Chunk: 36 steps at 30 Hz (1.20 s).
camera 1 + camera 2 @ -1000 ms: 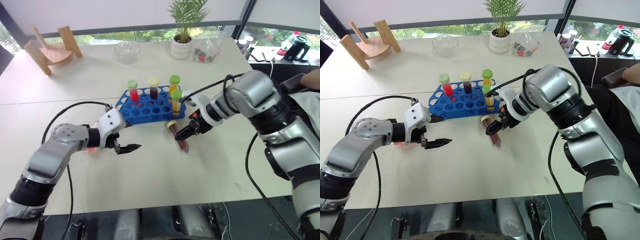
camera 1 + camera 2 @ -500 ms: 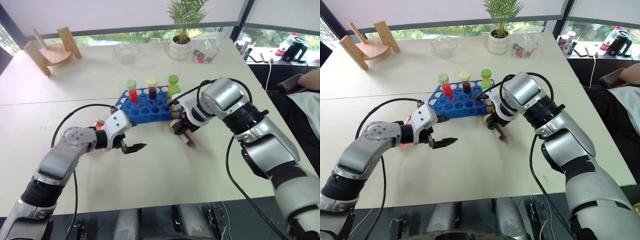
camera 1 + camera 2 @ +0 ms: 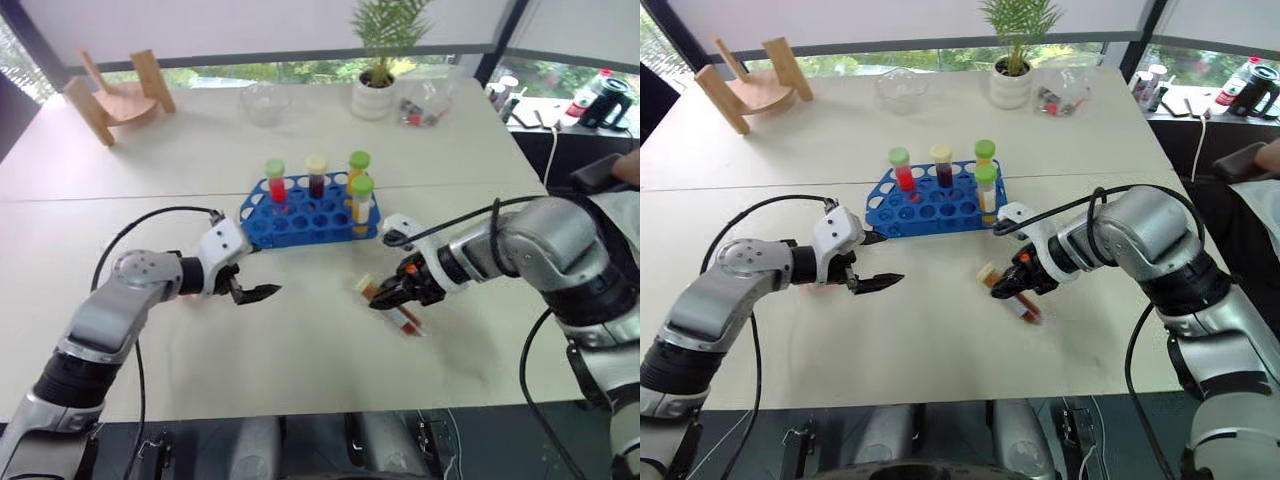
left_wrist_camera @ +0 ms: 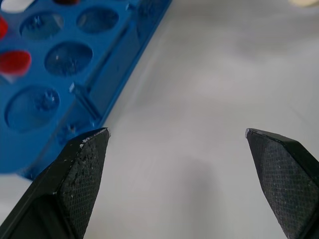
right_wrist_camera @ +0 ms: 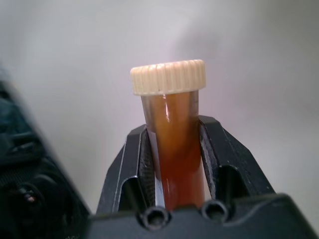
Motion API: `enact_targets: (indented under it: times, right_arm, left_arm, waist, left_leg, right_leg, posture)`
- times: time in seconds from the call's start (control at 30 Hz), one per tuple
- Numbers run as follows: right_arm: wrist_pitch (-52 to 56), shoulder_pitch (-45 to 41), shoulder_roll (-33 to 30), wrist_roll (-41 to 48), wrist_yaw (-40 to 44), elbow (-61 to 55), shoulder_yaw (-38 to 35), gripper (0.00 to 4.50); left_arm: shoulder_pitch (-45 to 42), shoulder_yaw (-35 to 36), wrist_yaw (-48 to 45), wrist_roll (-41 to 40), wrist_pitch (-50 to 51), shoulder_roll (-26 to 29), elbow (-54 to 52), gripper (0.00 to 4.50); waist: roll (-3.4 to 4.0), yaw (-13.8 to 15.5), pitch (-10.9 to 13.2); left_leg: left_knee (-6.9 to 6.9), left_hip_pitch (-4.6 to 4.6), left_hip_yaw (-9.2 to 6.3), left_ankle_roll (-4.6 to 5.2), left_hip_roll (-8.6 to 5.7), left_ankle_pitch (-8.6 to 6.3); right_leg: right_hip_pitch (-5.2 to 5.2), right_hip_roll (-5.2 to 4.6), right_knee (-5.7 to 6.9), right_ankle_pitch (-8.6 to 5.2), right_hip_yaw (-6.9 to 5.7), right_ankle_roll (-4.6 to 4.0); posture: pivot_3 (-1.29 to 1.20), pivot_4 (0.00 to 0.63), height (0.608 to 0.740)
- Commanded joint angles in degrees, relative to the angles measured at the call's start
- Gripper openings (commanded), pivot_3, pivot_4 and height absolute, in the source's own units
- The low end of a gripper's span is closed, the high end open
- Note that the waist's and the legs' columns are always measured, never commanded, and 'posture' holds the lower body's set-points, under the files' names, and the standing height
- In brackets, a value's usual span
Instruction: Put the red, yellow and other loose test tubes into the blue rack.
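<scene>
The blue rack (image 3: 310, 222) stands mid-table with several capped tubes upright along its far and right side, among them a red one (image 3: 275, 182) and a yellow one (image 3: 362, 198). Its near holes (image 4: 67, 59) are bare except at the right end. My right gripper (image 3: 386, 297) is shut on a loose test tube (image 5: 172, 149) of amber liquid with a cream cap (image 5: 168, 77). The tube is tilted, cap toward the rack, low over the table in front of the rack's right end. My left gripper (image 3: 256, 292) hovers open by the rack's near left corner, holding nothing. Something reddish (image 3: 806, 286) lies half hidden behind its wrist.
Along the table's far side are a wooden stand (image 3: 115, 95), a glass bowl (image 3: 265, 100), a potted plant (image 3: 378, 92) and a clear bag (image 3: 425, 100). Bottles and a black jug (image 3: 600, 98) stand at the far right. A person's arm (image 3: 628, 168) shows at the right edge.
My right gripper has shut on the amber tube and drawn it back from the rack toward the near side, rolling as it went. The left arm has stayed put. The camera shifted.
</scene>
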Motion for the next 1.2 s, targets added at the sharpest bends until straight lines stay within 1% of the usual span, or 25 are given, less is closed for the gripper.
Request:
enact_targets:
  times: [0.03, 0.07, 0.13, 0.17, 0.2, 0.27, 0.33, 0.4, 0.5, 0.6, 0.93, 1.2]
  right_arm:
    - [-21.72, 7.07, 13.16, -3.36, -6.97, -7.0, -11.09, 0.86]
    - [-23.65, 8.05, 16.94, -4.28, -9.77, -6.66, -11.92, 0.86]
    - [-34.23, 10.27, 24.93, -10.75, -14.2, -5.1, -10.06, 0.86]
    - [-37.58, 10.85, 27.32, -13.34, -15.53, -4.41, -9.0, 0.86]
    - [-42.69, 11.35, 29.84, -17.74, -17.46, -2.96, -6.86, 0.86]
    - [-52.83, 12.6, 36.59, -26.64, -24.94, 2.68, -3.53, 0.86]
    - [-59.43, 13.42, 40.62, -32.75, -29.28, 7.12, -1.49, 0.86]
    - [-63.7, 13.81, 42.94, -36.47, -31.86, 10.57, -1.01, 0.86]
    - [-66.61, 13.93, 45.69, -39.7, -35.79, 15.77, -2.13, 0.86]
    - [-68.86, 13.91, 46.85, -41.68, -36.54, 18.44, -2.02, 0.86]
    - [-72.5, 14.32, 47.49, -45.92, -36.94, 24.53, -2.13, 0.86]
    - [-76.33, 14.24, 48.5, -46.23, -34.95, 28.79, -2.26, 0.86]
  left_arm:
    - [-4.07, 4.05, -3.08, -1.99, -0.41, 2.4, 4.42, 4.5]
    - [-4.89, 4.26, -3.72, -2.18, -0.59, 2.83, 5.64, 4.5]
    - [-6.98, 4.04, -5.43, -1.78, -0.92, 4.1, 8.49, 4.5]
    - [-7.54, 3.99, -6.14, -1.57, -1.24, 4.59, 9.53, 4.5]
    - [-8.2, 3.99, -6.83, -1.28, -1.56, 5.24, 10.62, 4.5]
    - [-9.88, 3.96, -8.08, -1.13, -1.06, 6.58, 12.09, 4.5]
    - [-10.72, 4.13, -8.96, -1.19, -0.68, 7.52, 13.03, 4.5]
    - [-11.05, 4.14, -9.37, -1.0, -0.54, 8.15, 13.57, 4.5]
    - [-10.74, 4.19, -9.58, -1.28, 0.38, 8.96, 12.34, 4.5]
    - [-10.41, 4.3, -9.38, -1.34, 0.37, 8.91, 12.17, 4.5]
    - [-9.09, 4.6, -7.93, -1.59, 0.62, 8.31, 10.87, 4.5]
    - [-8.11, 4.31, -6.68, -1.6, 0.61, 7.49, 10.09, 4.5]
  waist:
    - [-0.13, -0.42, -0.08]
    - [-0.08, -0.8, -0.04]
    - [-0.12, -1.13, -0.07]
    - [-0.08, -1.18, -0.04]
    - [-0.08, -1.19, -0.05]
    - [-0.13, -1.22, -0.07]
    - [-0.13, -1.22, -0.07]
    - [-0.12, -1.11, -0.07]
    - [-0.12, -1.14, -0.07]
    - [-0.12, -1.17, -0.07]
    - [-0.12, -1.25, -0.07]
    - [-0.12, -1.25, -0.07]
  left_leg:
    - [-0.05, 0.04, -0.01, 0.01, 0.07, -0.01]
    - [-0.01, 0.05, 0.0, 0.01, 0.14, -0.01]
    - [-0.01, 0.04, 0.01, -0.05, 0.11, 0.03]
    - [0.03, 0.02, 0.02, -0.07, 0.1, 0.04]
    - [0.03, 0.02, 0.05, -0.09, 0.05, 0.05]
    - [0.01, 0.02, 0.06, -0.1, 0.03, 0.06]
    - [-0.04, 0.02, 0.05, -0.12, 0.04, 0.07]
    - [-0.07, 0.0, 0.04, -0.16, 0.06, 0.09]
    - [-0.06, -0.01, 0.08, -0.22, 0.03, 0.12]
    - [-0.06, -0.01, 0.07, -0.25, 0.03, 0.15]
    - [-0.08, 0.0, 0.05, -0.25, 0.05, 0.14]
    - [-0.07, 0.01, 0.06, -0.25, 0.04, 0.14]
  right_leg:
    - [0.01, 0.08, 0.02, 0.0, -0.01, -0.01]
    - [0.0, 0.13, 0.05, 0.01, 0.0, -0.02]
    - [-0.03, 0.08, 0.16, 0.01, -0.01, -0.02]
    - [-0.02, 0.07, 0.16, 0.01, -0.01, -0.01]
    - [-0.03, 0.01, 0.16, 0.02, 0.01, -0.01]
    - [-0.03, 0.0, 0.14, 0.01, 0.02, -0.01]
    - [-0.07, 0.01, 0.15, 0.01, 0.02, -0.02]
    - [-0.1, 0.03, 0.15, 0.0, 0.01, -0.03]
    - [-0.09, -0.03, 0.14, 0.01, 0.04, -0.02]
    - [-0.09, -0.03, 0.15, 0.01, 0.03, -0.02]
    - [-0.09, -0.01, 0.17, 0.01, 0.04, -0.03]
    - [-0.09, -0.02, 0.18, 0.01, 0.04, -0.03]
  posture:
    - [0.0, 0.15, 0.74]
    - [0.0, 0.15, 0.74]
    - [0.0, 0.15, 0.74]
    - [0.0, 0.15, 0.74]
    - [0.0, 0.15, 0.74]
    - [0.0, 0.15, 0.74]
    - [0.0, 0.15, 0.74]
    - [0.0, 0.15, 0.74]
    - [0.0, 0.15, 0.74]
    - [0.0, 0.15, 0.74]
    - [0.0, 0.15, 0.74]
    - [0.0, 0.15, 0.74]
